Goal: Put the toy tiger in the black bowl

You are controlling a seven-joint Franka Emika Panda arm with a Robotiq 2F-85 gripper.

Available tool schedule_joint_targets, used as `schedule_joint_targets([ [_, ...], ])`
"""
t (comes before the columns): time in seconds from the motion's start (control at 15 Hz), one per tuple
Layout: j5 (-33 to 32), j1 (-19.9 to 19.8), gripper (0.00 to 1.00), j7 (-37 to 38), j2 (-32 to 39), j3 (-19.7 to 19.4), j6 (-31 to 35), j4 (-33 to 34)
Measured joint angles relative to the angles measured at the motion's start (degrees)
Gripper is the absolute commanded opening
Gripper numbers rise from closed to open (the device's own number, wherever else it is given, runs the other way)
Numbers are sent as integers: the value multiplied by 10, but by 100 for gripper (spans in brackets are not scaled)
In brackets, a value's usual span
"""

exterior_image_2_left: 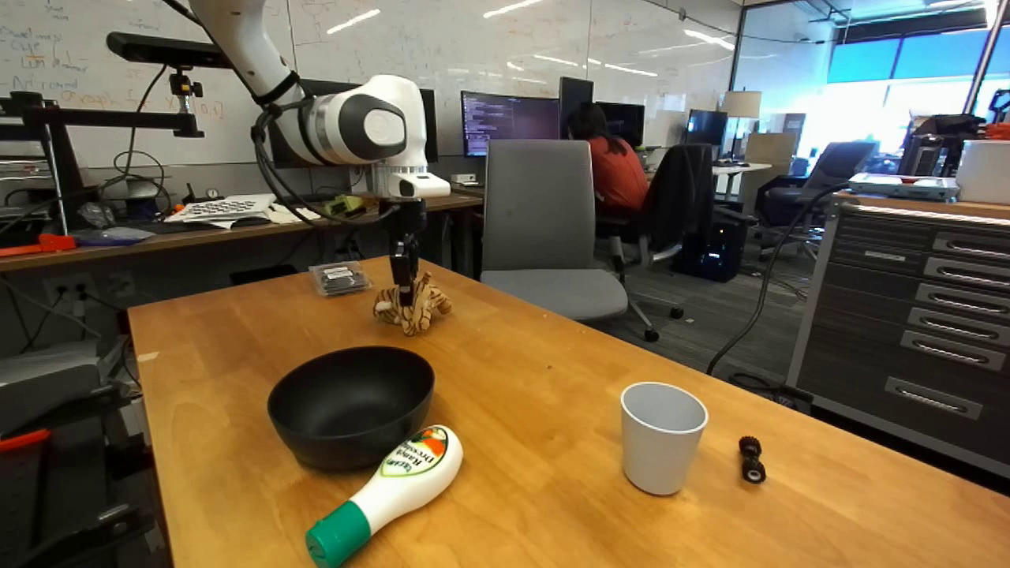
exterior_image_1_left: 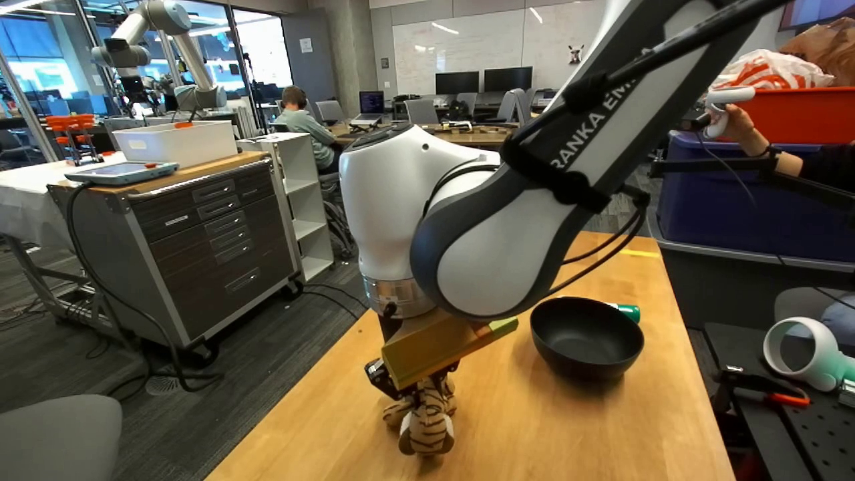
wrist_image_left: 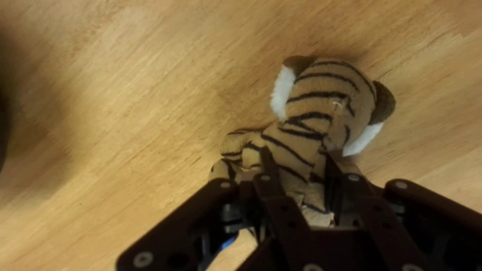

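The toy tiger [exterior_image_1_left: 427,427] is tan with dark stripes and rests on or just above the wooden table. It also shows in an exterior view [exterior_image_2_left: 430,301] and in the wrist view [wrist_image_left: 327,94], head pointing away from the gripper. My gripper [wrist_image_left: 297,160] points down with its fingers pressed against both sides of the tiger's body. It also shows at the tiger in both exterior views [exterior_image_1_left: 417,387] [exterior_image_2_left: 406,293]. The black bowl [exterior_image_1_left: 588,341] stands upright and empty on the table, apart from the tiger. It also shows in an exterior view [exterior_image_2_left: 351,418]. A dark edge, probably the bowl, shows at the wrist view's left [wrist_image_left: 3,124].
A white dressing bottle with a green cap [exterior_image_2_left: 406,481] lies against or close beside the bowl. A pale grey cup [exterior_image_2_left: 663,442] and a small black wheeled piece [exterior_image_2_left: 751,460] stand farther along the table [exterior_image_2_left: 544,410]. A clear plastic packet [exterior_image_2_left: 339,278] lies near the tiger.
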Motion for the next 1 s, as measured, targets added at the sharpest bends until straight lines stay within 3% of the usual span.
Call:
schedule_joint_targets([
  [0.6, 18, -5, 3, -24, -67, 15, -74, -7],
  [1.0, 22, -39, 3, -52, -156, 14, -93, -60],
])
